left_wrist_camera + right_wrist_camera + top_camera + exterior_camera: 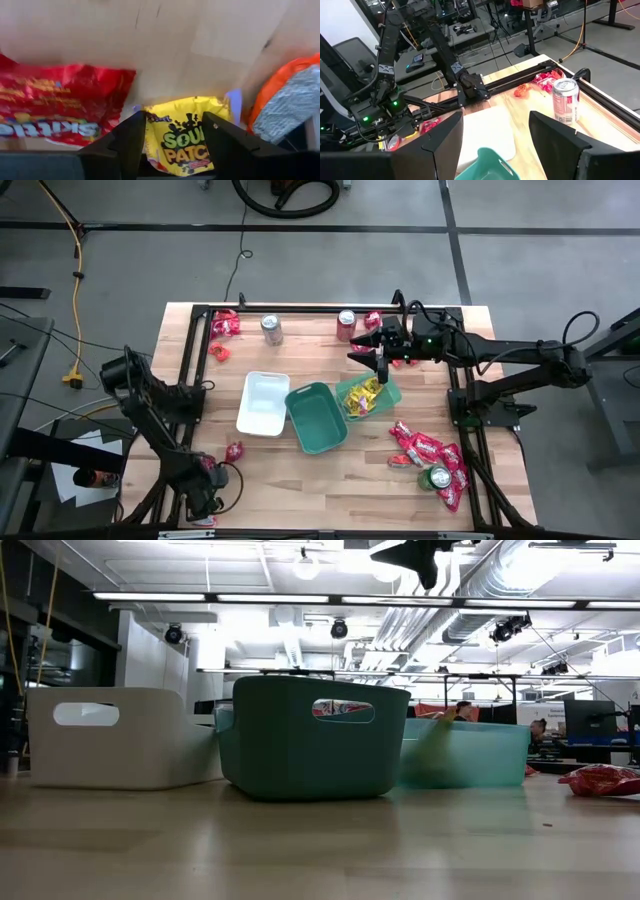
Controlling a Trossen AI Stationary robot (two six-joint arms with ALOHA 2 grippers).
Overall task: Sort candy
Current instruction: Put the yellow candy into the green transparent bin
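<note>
Wooden table (300, 470): right gripper (381, 367) spread empty above light green tray (390, 393) (idle, held high), left gripper (172, 145) straddling yellow candy (182, 137), unpinched, far from tray.

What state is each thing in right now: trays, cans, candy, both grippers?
white tray: upright, looks empty.
dark green tray: upright, looks empty.
light green tray: holds yellow candy.
silver can: upright.
red can: upright.
green can: among red candy pile.
left gripper: open, fingers either side of a yellow Sour Patch packet.
right gripper: open, empty, above the light green tray.
</note>
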